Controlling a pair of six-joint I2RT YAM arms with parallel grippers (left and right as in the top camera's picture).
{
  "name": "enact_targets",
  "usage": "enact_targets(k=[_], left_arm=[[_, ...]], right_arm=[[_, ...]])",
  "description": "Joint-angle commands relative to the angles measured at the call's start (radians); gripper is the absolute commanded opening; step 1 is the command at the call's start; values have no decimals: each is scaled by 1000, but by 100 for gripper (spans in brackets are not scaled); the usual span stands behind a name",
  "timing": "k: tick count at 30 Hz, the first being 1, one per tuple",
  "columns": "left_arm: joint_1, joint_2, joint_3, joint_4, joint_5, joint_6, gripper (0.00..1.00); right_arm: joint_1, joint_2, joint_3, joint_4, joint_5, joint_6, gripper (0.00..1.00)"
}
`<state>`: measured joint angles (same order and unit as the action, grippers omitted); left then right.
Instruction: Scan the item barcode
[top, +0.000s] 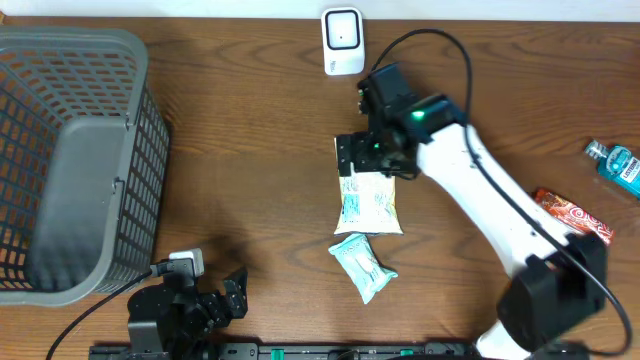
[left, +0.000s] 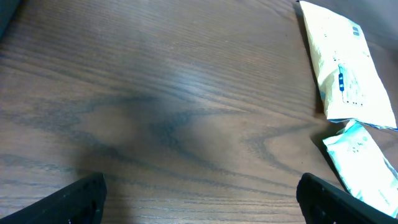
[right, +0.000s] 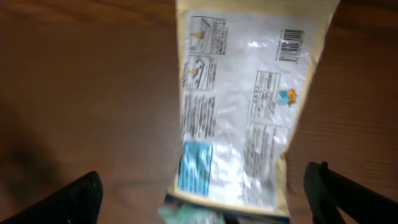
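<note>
We count 2 pouches mid-table: cream pouch (top: 370, 205), blue packet (top: 363, 265) at its near end. 1 scanner (top: 343, 41) far, 1 basket (top: 70, 160) left. Right gripper (top: 368, 160) over the cream pouch and left gripper (top: 215, 300) at the near edge both have jaws spread, holding nothing. Barcode (right: 290, 45) shows only in the right wrist cam.

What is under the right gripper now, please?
The cream packet lies below the right gripper, whose jaws stand open, barcode facing up. From overhead, the gripper covers the packet's top edge.
</note>
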<state>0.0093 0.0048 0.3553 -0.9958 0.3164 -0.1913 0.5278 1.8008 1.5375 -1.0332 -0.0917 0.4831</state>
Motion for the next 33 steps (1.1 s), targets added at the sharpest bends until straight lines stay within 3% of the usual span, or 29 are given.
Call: enact_targets(k=[1,7,14,18,27,33], left_arm=[[1,-1,-4,-10,12,-9,98],[1,-1,-4,-10,12,-9,98],[1,-1,-4,-10,13,-9,98],[1,-1,-4,-10,13,-9,98],[1,-1,-4,-10,12,-9,98],[1,-1,-4,-10,12,-9,98]], right_arm=[[93,92,-10,27,126,61,91],[191,166,-10,14,145,90,31],[220,258,-14,-16,142,135,1],[208,315,-14,-99,179,157,1],[122,318,-14,-288,465,275,1],[-23,276,-11,-292,462,311,1]])
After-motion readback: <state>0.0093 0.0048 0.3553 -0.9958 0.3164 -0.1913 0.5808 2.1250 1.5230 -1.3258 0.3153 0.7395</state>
